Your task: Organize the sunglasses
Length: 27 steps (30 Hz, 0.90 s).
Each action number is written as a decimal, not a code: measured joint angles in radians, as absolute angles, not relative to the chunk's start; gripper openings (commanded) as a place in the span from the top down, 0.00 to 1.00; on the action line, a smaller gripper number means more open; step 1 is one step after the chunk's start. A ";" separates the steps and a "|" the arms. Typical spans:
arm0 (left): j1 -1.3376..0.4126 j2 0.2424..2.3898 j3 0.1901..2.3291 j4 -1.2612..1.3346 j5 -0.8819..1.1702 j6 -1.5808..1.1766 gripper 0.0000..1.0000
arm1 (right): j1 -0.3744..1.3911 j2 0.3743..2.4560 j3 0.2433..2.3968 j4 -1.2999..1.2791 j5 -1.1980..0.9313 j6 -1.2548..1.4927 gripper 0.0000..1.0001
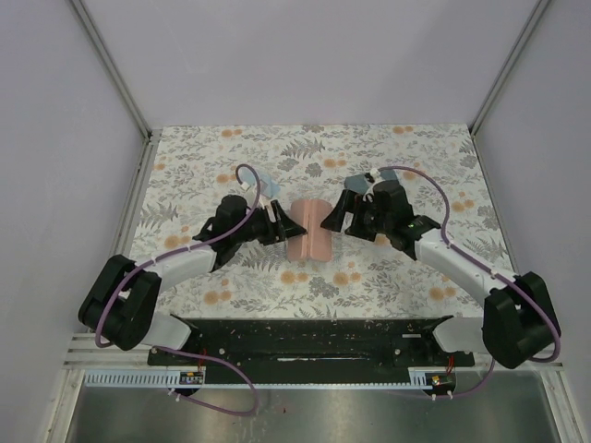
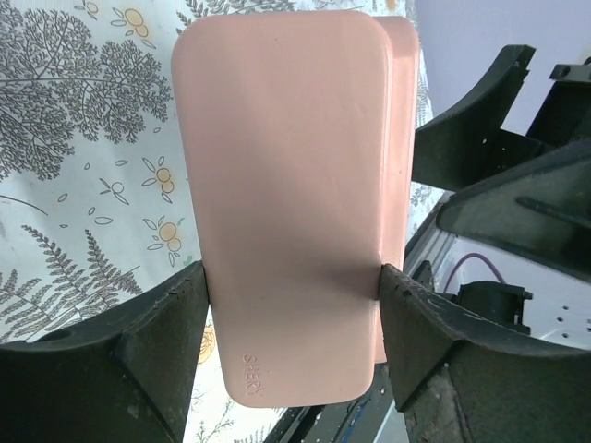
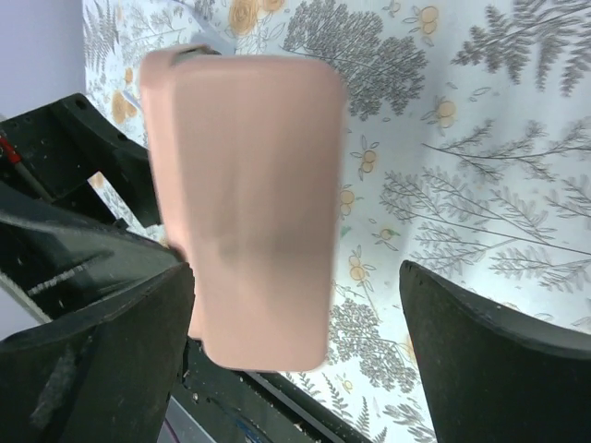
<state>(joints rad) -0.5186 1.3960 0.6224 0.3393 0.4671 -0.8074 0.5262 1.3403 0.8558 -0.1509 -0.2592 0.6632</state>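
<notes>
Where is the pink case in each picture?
Top external: the pink case is in the picture's middle, where the two arms meet.
Left wrist: the pink case fills the centre, squeezed by the left gripper.
Right wrist: the pink case is left of centre, blurred, within the open right gripper.
Shared landmark: the flowery table cover shows around it in all three.
</notes>
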 measured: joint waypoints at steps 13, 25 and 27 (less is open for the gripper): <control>-0.413 1.396 0.611 0.706 0.707 -1.066 0.66 | 0.334 1.251 0.541 0.464 -0.752 0.912 0.21; -0.413 1.330 0.611 0.741 0.762 -1.123 0.66 | 0.334 1.447 0.498 1.190 -0.930 1.287 0.56; -0.413 1.330 0.611 0.738 0.762 -1.120 0.66 | 0.334 1.459 0.498 1.229 -0.937 1.320 0.66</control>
<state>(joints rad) -0.4129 1.3300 0.6106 0.7380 0.7616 -1.1202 0.3344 1.4590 0.4984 1.2289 -0.9367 1.3197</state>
